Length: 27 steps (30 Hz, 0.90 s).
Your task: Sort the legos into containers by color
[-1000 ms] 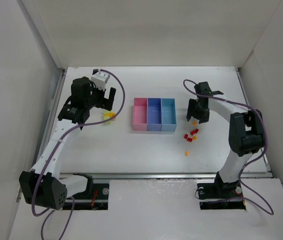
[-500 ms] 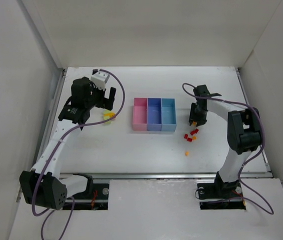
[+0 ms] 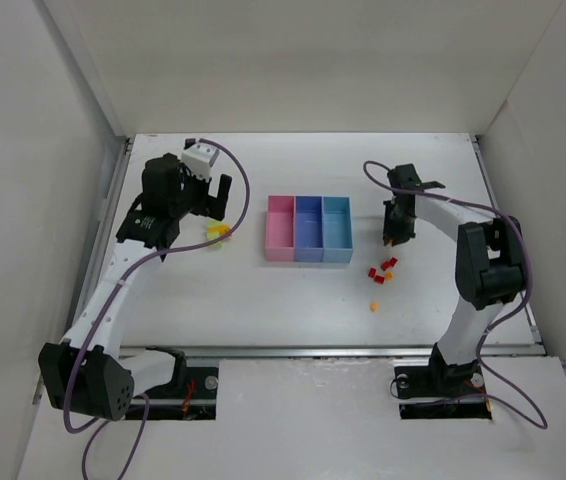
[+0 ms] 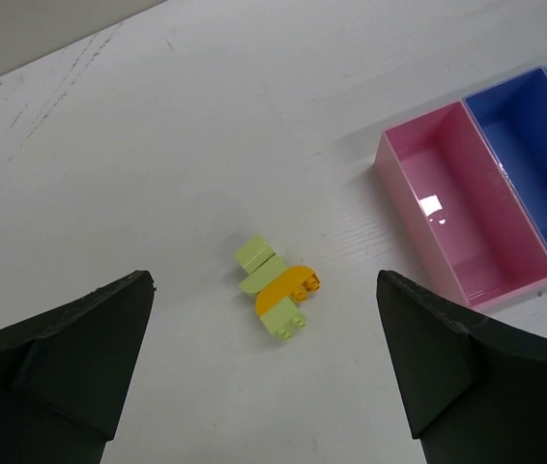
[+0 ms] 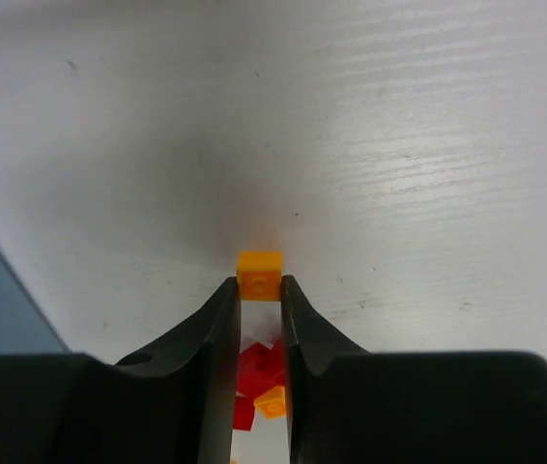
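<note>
My right gripper (image 5: 259, 283) is shut on a small orange lego (image 5: 259, 270), pinched at its fingertips just over the table. In the top view this gripper (image 3: 395, 236) is right of the containers and hides that brick. More red legos (image 5: 262, 360) and two orange ones (image 5: 273, 401) lie in front of the jaws. The containers stand in a row: pink (image 3: 280, 228), blue-violet (image 3: 308, 228), light blue (image 3: 337, 228). My left gripper (image 4: 264, 372) hangs open above a cluster of yellow-green legos (image 4: 254, 257) and a yellow-orange one (image 4: 287, 288), left of the pink bin (image 4: 447, 208).
A loose group of red legos (image 3: 380, 268) and two orange pieces (image 3: 373, 306) lie on the white table in front of the right gripper. The yellow cluster (image 3: 219, 232) sits left of the bins. White walls close in the table on three sides.
The right gripper's jaws have come together onto the orange lego and shifted slightly. The left arm has stayed still and open.
</note>
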Each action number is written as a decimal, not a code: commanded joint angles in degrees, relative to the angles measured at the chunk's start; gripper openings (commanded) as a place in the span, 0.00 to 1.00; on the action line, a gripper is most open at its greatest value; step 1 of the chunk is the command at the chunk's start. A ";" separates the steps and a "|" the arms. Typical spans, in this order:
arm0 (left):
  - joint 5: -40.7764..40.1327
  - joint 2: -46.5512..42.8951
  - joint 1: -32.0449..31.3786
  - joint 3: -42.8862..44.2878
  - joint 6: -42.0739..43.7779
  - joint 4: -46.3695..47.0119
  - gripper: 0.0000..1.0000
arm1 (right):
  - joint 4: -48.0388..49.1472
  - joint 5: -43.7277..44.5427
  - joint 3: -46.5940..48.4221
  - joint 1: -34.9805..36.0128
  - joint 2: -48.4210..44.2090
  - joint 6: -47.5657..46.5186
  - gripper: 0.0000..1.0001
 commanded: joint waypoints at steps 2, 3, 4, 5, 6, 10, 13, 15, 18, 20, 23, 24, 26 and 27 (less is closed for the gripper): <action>1.35 -2.23 -0.21 -1.30 4.41 2.43 1.00 | -2.17 1.83 9.70 3.38 -8.16 -2.48 0.00; 1.35 -2.23 -0.21 -1.31 5.56 2.43 1.00 | -2.17 1.84 12.68 4.54 -9.66 -3.01 0.00; 1.35 -2.23 -0.21 -1.31 6.36 2.95 1.00 | -1.39 1.84 13.84 5.77 -12.11 -3.01 0.00; 1.35 -2.23 -0.21 -1.92 6.37 3.74 1.00 | -0.42 1.31 14.55 8.04 -12.91 -3.62 0.00; 0.83 -2.23 -0.21 -1.92 7.06 3.75 1.00 | 0.81 0.35 14.56 9.02 -13.44 -4.15 0.00; 0.83 -2.23 -0.21 -2.45 7.07 5.06 1.00 | 0.39 -2.56 16.56 11.75 -9.68 -8.02 0.00; -0.40 -2.23 -0.21 -2.45 7.07 5.06 1.00 | -1.20 -3.70 18.77 14.30 -6.86 -9.86 0.00; -0.93 -2.75 -0.21 -2.45 6.55 5.06 1.00 | -1.20 -3.70 19.30 15.79 -6.24 -11.18 0.06; -0.93 -2.75 -0.21 -2.98 6.02 5.59 1.00 | -1.90 -3.71 19.92 16.33 -4.93 -11.71 0.12; -0.41 -2.75 -0.21 -3.50 6.02 5.59 1.00 | -2.70 -3.09 19.92 16.33 -4.05 -11.71 0.21; -0.40 -2.75 -0.21 -3.50 5.49 5.59 1.00 | -2.70 -6.76 19.92 16.33 -4.05 -12.77 0.46; -0.40 -2.75 -0.21 -3.50 5.49 5.59 1.00 | -2.70 -7.39 19.92 16.33 -4.05 -12.77 0.51; -0.40 -2.75 -0.21 -3.50 5.49 5.59 1.00 | -2.17 -8.44 19.92 16.33 -4.05 -12.77 0.61; -0.40 -2.75 -0.21 -3.50 5.49 5.59 1.00 | -2.17 -8.45 19.92 16.33 -4.05 -12.77 0.63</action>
